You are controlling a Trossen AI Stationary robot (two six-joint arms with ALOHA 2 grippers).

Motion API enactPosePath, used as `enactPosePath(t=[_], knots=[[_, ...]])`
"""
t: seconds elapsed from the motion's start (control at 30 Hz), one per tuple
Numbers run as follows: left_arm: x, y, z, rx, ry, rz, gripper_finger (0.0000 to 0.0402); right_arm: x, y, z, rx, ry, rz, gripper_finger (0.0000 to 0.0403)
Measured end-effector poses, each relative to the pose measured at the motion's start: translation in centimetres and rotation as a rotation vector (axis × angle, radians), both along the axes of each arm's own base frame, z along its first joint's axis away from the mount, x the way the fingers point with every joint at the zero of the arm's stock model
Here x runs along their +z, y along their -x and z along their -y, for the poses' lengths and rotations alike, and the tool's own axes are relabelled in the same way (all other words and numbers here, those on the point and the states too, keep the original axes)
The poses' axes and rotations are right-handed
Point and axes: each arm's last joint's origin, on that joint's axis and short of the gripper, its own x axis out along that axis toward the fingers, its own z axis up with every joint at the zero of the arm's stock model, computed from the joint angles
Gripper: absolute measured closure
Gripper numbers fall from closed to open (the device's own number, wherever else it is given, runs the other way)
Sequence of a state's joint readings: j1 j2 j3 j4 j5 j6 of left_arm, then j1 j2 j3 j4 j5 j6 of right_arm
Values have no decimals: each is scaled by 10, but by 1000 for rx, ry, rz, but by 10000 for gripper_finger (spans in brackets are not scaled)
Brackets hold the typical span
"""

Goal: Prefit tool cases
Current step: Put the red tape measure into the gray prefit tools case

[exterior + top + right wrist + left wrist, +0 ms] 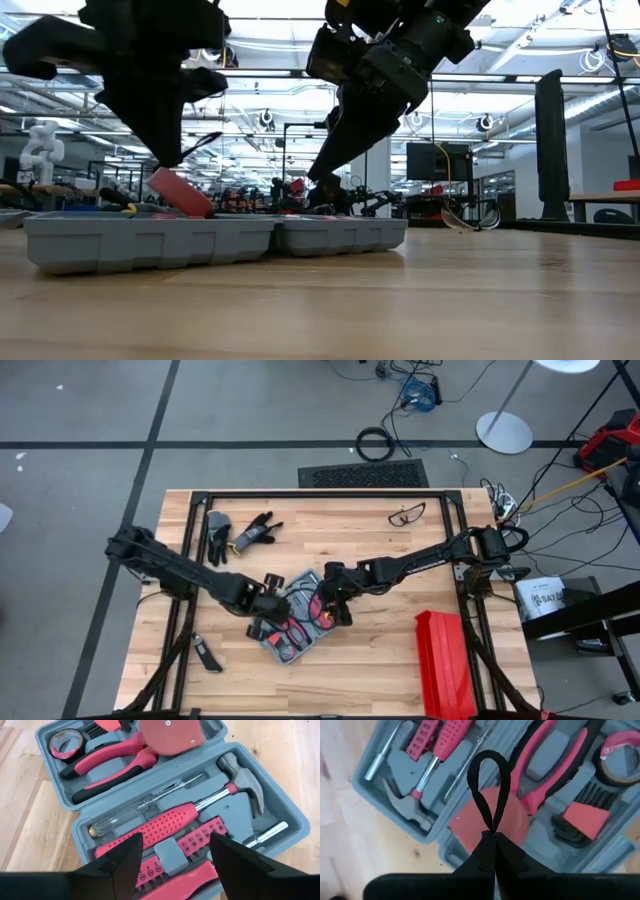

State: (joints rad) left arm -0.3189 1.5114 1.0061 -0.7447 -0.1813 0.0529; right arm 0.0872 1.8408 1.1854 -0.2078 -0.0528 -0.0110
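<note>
Two grippers: both over the open tool case (pixel 298 622), mid-table, toward the near edge.
Left gripper (pixel 492 827): fingers pressed together, pinching a black strap loop (pixel 490 785); round pink tape measure (pixel 492 820) hanging just below, tilted, above the case's pliers half.
Right gripper (pixel 172 850): fingers part open, holding nothing, poised over the screwdriver half.
Tool case contents: hammer (pixel 245 782), pink-handled screwdriver (pixel 160 827), clear tester screwdriver (pixel 135 812), bit strip (pixel 200 837), pliers (pixel 110 767), tape roll (pixel 67 741).
Surface: light wooden table (pixel 380 555) in a black frame; gloves (pixel 240 535) and safety glasses (pixel 405 513) toward the far edge; red ribbed box (pixel 443 660) at the near right; small dark tool (pixel 207 655) near left.
Room: grey floor with cables beyond the table; low view looks into a bright workshop hall.
Low view only: pink tape measure (pixel 180 192) hanging just above the case, both halves flat on the wood.
Wrist views only: individual tools in their grey slots.
</note>
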Motion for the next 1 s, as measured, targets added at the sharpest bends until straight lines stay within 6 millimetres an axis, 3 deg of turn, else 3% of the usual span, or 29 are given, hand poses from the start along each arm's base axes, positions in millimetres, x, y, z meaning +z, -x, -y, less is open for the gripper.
enactPosePath(t=[0.23, 0.37, 0.5, 1.0], knots=[[-4, 2, 6, -12, 20, -34, 402, 0, 0, 0, 0, 0, 2, 177], [2, 16, 1, -1, -164, -69, 402, 0, 0, 0, 0, -1, 2, 177], [11, 16, -3, -31, -261, -33, 402, 0, 0, 0, -1, -1, 5, 177], [9, 23, 38, 52, -17, 31, 401, 0, 0, 0, 1, -2, 6, 177]])
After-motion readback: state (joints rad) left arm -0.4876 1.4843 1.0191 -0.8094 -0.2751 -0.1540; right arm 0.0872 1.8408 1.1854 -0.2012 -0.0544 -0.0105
